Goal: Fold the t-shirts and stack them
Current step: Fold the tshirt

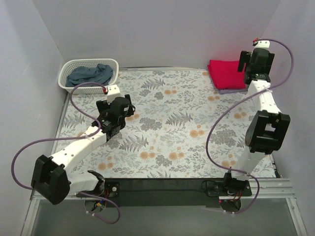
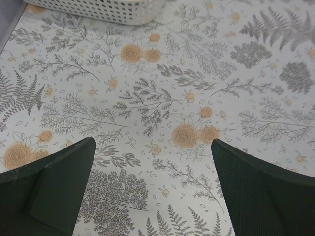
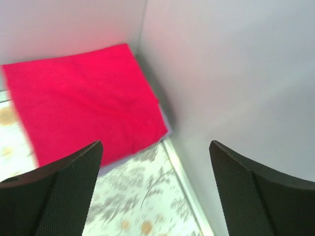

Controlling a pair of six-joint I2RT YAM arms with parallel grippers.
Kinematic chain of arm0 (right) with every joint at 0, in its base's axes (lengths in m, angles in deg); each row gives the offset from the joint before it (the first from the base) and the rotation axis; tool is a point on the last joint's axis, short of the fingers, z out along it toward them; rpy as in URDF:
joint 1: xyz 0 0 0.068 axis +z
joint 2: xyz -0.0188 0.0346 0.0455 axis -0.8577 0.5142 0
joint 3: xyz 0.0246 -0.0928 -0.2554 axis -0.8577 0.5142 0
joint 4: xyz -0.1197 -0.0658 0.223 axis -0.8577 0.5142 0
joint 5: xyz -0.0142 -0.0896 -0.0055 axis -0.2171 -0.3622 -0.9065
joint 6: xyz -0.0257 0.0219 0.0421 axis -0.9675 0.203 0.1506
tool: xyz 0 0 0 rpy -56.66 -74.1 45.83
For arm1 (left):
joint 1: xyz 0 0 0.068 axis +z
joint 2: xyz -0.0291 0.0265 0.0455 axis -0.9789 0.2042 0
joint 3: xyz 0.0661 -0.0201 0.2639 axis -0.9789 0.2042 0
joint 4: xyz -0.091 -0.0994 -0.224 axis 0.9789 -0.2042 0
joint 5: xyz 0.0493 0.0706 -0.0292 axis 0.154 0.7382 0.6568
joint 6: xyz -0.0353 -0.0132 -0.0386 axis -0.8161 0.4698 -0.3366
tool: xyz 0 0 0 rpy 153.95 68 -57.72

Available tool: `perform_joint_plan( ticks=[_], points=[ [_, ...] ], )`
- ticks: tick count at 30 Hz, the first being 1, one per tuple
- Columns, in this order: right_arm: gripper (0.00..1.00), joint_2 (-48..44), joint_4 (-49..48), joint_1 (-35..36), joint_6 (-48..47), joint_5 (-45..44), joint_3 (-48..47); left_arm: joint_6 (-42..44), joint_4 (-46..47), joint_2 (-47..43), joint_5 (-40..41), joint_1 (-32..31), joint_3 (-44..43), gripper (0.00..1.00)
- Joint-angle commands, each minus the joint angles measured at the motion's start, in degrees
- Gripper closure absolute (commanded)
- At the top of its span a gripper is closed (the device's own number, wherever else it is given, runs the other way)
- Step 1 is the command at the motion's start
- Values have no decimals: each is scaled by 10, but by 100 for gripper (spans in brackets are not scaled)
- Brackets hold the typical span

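Observation:
A folded crimson red t-shirt (image 1: 225, 73) (image 3: 83, 103) lies in the back right corner on top of a pale lavender t-shirt, of which only a thin edge (image 1: 232, 90) (image 3: 129, 161) shows. The slate blue-grey t-shirt (image 1: 91, 74) lies crumpled in the white basket (image 1: 67, 73) at the back left. My right gripper (image 1: 254, 63) (image 3: 155, 145) hangs above the right edge of the red t-shirt, near the side wall, open with nothing between its fingers. My left gripper (image 1: 119, 114) (image 2: 152, 142) hovers well above the floral table covering, open and empty.
The floral covering (image 1: 167, 128) spans the table. The basket's rim (image 2: 98, 12) shows at the top of the left wrist view. Grey walls (image 3: 236, 73) close in the back and both sides, with the right wall close beside my right gripper.

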Motion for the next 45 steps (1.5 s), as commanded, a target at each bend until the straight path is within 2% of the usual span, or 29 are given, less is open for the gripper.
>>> perform_joint_plan(
  ticks=[1, 4, 9, 14, 17, 21, 27, 31, 34, 41, 45],
  points=[
    [18, -115, 38, 2, 85, 55, 38, -11, 9, -68, 24, -2, 2, 2],
    [2, -219, 77, 2, 131, 101, 84, -8, 17, -124, 21, -1, 10, 2],
    [2, -407, 120, 2, 180, 158, 164, 12, 67, -257, -1, -1, 48, 2],
    [2, -572, 151, 2, 183, 203, 236, 33, 126, -378, 0, -2, 119, 2],
    [2, -638, 151, 3, 177, 198, 273, 40, 128, -444, -2, -2, 152, 2],
    [2, -750, 148, 66, 183, 120, 360, 23, 100, -508, -2, -2, 180, 2],
    [2, -843, 147, 147, 134, 33, 482, 4, 61, -556, -15, -2, 205, 2],
    [2, -908, 136, 162, 127, 31, 558, -5, 18, -558, -27, -2, 197, 2],
    [2, -943, 130, 168, 123, 38, 578, -11, -5, -565, -31, -1, 200, 2],
    [2, -978, 111, 183, 122, 33, 615, 29, 60, -572, -26, -1, 225, 2],
    [2, -985, 101, 194, 121, 34, 627, 35, 63, -563, -28, -1, 229, 2]
  ],
)
